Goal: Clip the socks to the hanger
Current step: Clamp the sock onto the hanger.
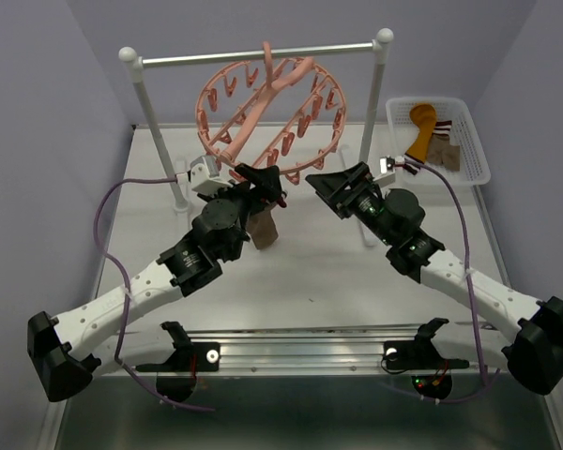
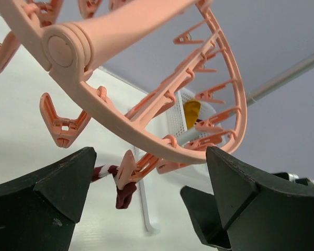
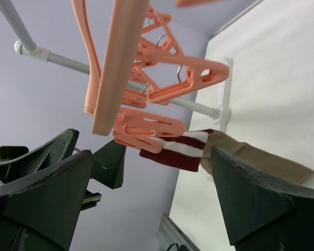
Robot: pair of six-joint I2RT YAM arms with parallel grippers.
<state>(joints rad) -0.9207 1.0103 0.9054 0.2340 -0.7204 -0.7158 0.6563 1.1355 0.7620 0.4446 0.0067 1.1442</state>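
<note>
We see both arms stretched toward mid-frame, the left end effector point(image 1: 263, 181) and right end effector point(image 1: 333, 181) spread wide under the hanger point(image 1: 274, 92), a sock point(image 1: 265, 230) clipped there.

**White counter point(image 1: 328, 272) with a rail stand and a basket**

The white-posted metal rail stand point(image 1: 258, 54) stands across the far part of the counter. A white plastic basket point(image 1: 472, 150) sits at the far right corner with socks point(image 1: 422, 127) inside. The left arm's base point(image 1: 56, 354) and the right arm's base point(image 1: 544, 349) sit at the near corners.
</note>
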